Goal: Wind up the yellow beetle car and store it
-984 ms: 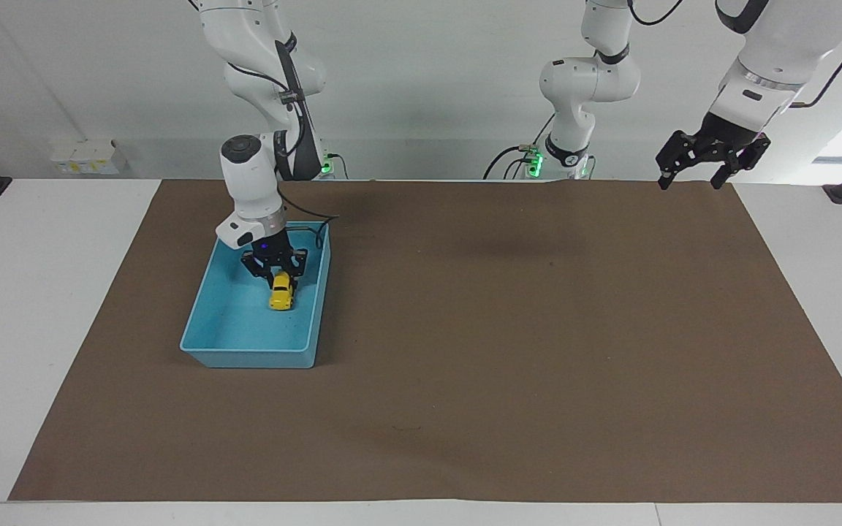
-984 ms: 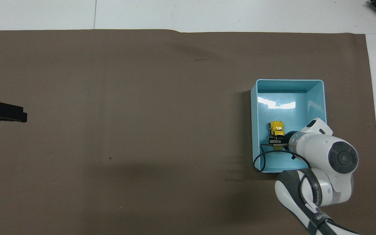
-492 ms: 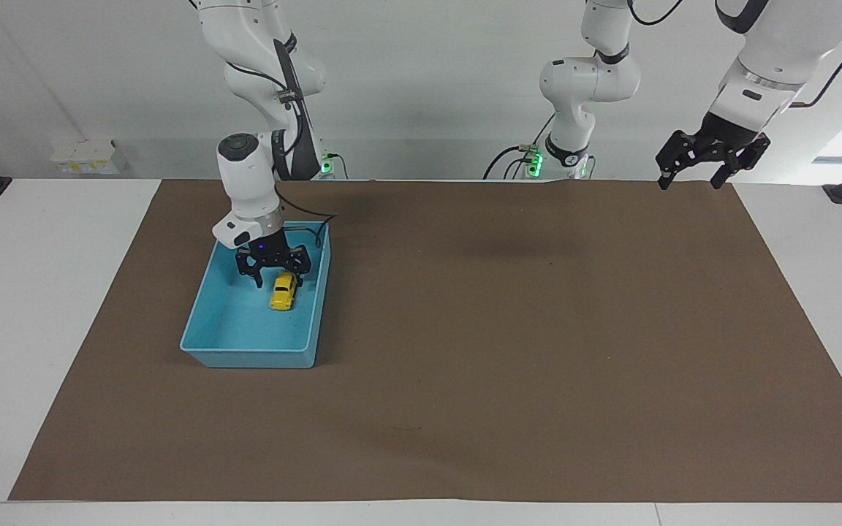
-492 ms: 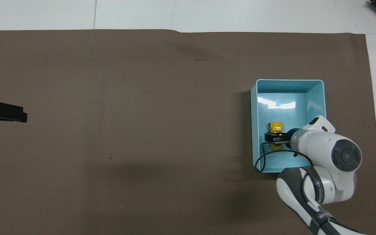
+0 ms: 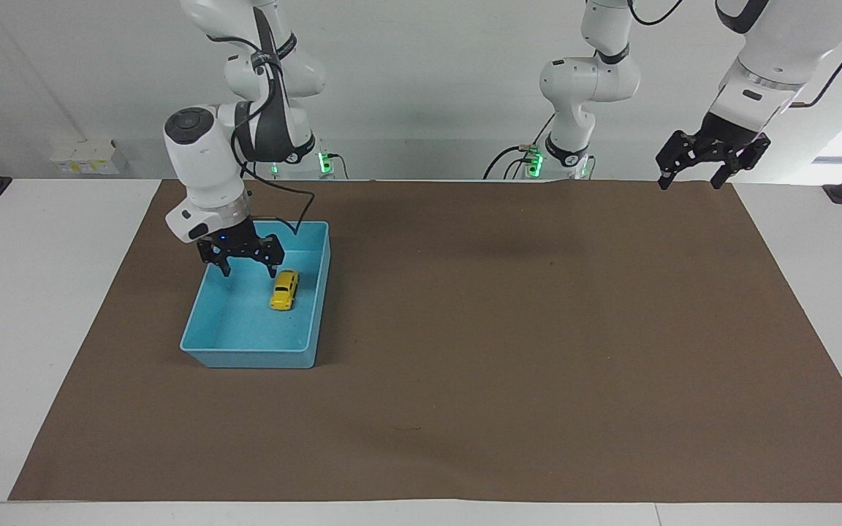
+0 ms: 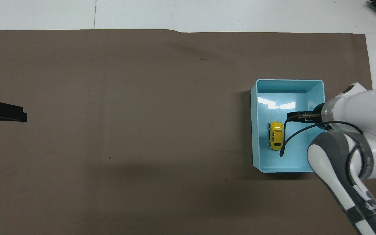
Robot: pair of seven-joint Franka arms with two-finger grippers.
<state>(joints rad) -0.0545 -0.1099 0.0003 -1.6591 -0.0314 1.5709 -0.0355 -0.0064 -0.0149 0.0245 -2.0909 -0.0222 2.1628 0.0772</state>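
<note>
brown mat (image 5: pixel 509 329): one yellow beetle car (image 5: pixel 284 289), one bin (image 5: pixel 245 356)

Bright, even light — soft shadows, sharp.

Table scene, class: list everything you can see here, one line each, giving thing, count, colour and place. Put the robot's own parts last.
yellow beetle car: one, yellow, lying on the floor of the bin, free of both grippers.
blue bin: one, light blue, open-topped, on the mat toward the right arm's end of the table.
brown mat: one, brown, covering most of the table.
table: one, white, under the mat.
right gripper: one, black, open, raised over the bin, beside the car.
left gripper: one, black, open, waiting above the mat's edge at the left arm's end.
</note>
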